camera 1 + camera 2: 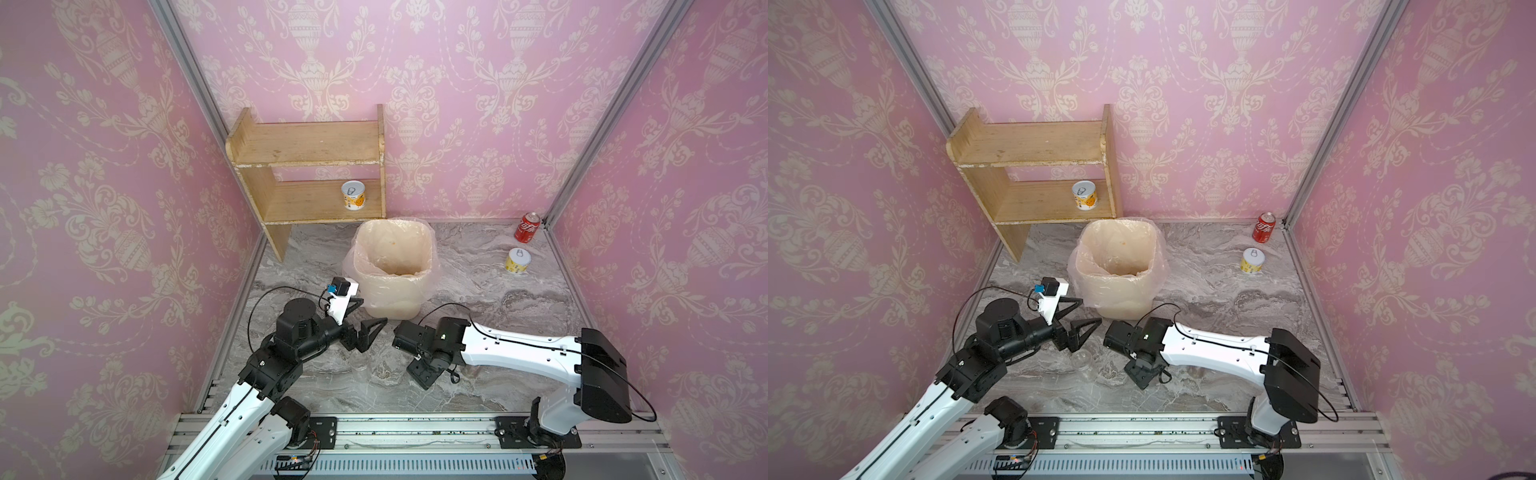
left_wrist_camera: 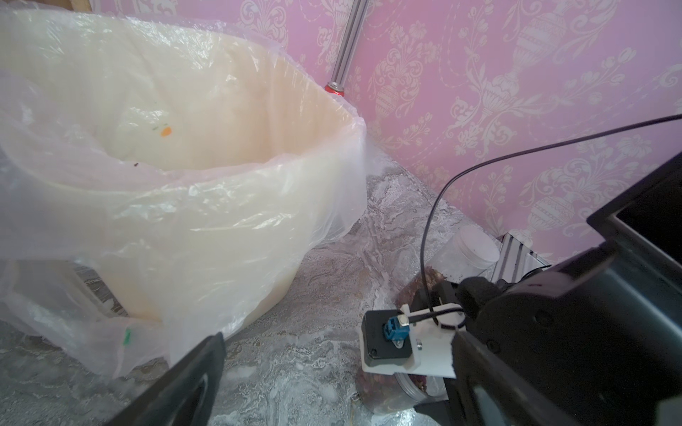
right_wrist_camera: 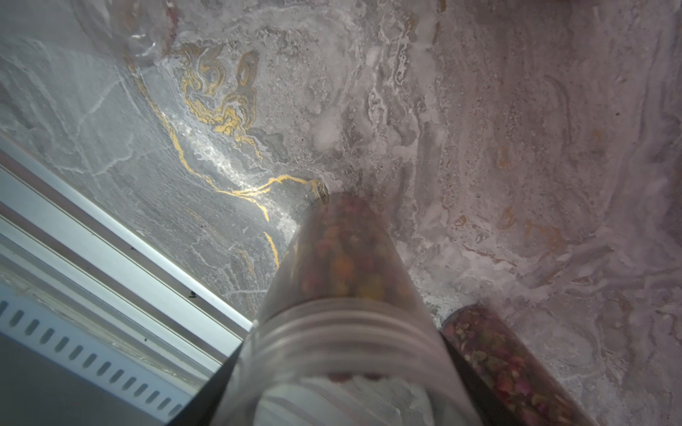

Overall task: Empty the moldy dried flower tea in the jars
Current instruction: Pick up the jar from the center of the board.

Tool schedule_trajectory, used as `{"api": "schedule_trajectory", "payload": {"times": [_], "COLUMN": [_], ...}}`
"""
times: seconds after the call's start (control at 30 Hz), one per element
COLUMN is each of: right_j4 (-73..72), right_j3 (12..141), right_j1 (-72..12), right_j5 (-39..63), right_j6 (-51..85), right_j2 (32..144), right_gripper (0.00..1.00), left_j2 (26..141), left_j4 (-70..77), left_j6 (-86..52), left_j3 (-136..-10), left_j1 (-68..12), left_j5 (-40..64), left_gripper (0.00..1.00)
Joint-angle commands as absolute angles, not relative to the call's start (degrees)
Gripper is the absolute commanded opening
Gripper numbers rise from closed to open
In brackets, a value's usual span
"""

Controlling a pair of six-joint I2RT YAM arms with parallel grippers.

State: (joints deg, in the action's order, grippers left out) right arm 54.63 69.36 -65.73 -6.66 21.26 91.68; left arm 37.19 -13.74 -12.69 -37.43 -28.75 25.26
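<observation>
Leftward, the left tool [image 1: 368,315] hung with its jaws spread wide and nothing between them. The lined bin [image 1: 390,291] stood just beyond its tips, and an empty-looking clear jar [image 1: 360,365] sat on the table [image 1: 498,299] below its wrist. Further right, the right tool [image 3: 337,387] pointed down with a threaded jar [image 3: 332,324] of moldy dried flower tea [image 3: 347,258] between its jaws. Whether they pressed the jar could not be told. A second tea-filled jar [image 3: 498,361] sat just beside that tool.
</observation>
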Motion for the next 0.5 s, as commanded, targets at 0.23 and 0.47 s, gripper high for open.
{"api": "schedule_trajectory", "payload": {"times": [0.23, 0.47], "right_j4": [57.55, 60.03], "right_j3": [71.40, 75.97], "right_j1": [-64.79, -59.00], "right_j5": [-6.32, -0.08], "right_j6": [21.68, 19.19], "right_j2": [87.29, 77.61], "right_gripper": [0.58, 0.52], "left_j2": [36.37, 36.71], "left_j4": [-12.28, -9.63], "left_j6": [-11.37, -8.79], "left_j3": [-37.15, -37.13], "left_j1": [-29.27, -30.75], "left_j5": [26.74, 29.62], "left_gripper": [0.99, 0.99]}}
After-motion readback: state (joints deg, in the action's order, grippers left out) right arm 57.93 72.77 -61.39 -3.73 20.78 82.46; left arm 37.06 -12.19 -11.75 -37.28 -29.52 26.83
